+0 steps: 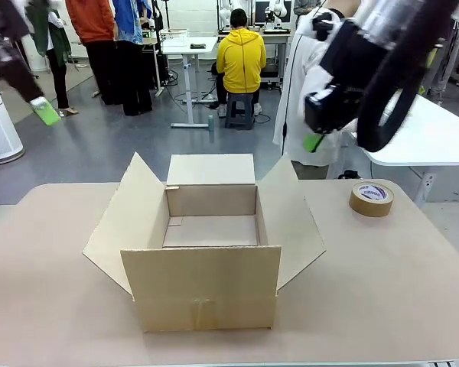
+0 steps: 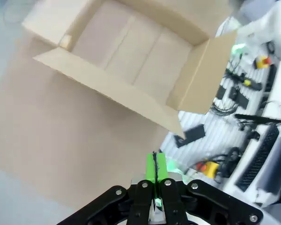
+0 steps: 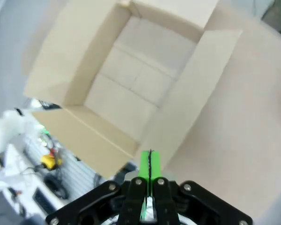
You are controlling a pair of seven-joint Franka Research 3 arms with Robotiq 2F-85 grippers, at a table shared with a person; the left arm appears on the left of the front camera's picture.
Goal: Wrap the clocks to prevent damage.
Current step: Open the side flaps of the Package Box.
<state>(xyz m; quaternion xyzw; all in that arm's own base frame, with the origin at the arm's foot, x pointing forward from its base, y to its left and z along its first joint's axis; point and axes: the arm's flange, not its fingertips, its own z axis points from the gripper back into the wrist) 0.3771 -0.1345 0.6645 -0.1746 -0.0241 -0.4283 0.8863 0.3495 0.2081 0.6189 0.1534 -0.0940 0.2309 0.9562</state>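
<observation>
1. Tan table [image 1: 398, 298]: open cardboard box [image 1: 203, 294] at centre, flaps spread; tape roll [image 1: 371, 199] at its 2 o'clock.
2. Pads pressed together on left gripper [image 1: 44, 112] at 10 o'clock and right gripper [image 1: 314, 142] at 1 o'clock, both raised above table.

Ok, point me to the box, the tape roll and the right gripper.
box [image 1: 203, 294], front view, its near wall
tape roll [image 1: 371, 205], front view, its outer side
right gripper [image 3: 150, 157], right wrist view, between the shut green fingertips
</observation>
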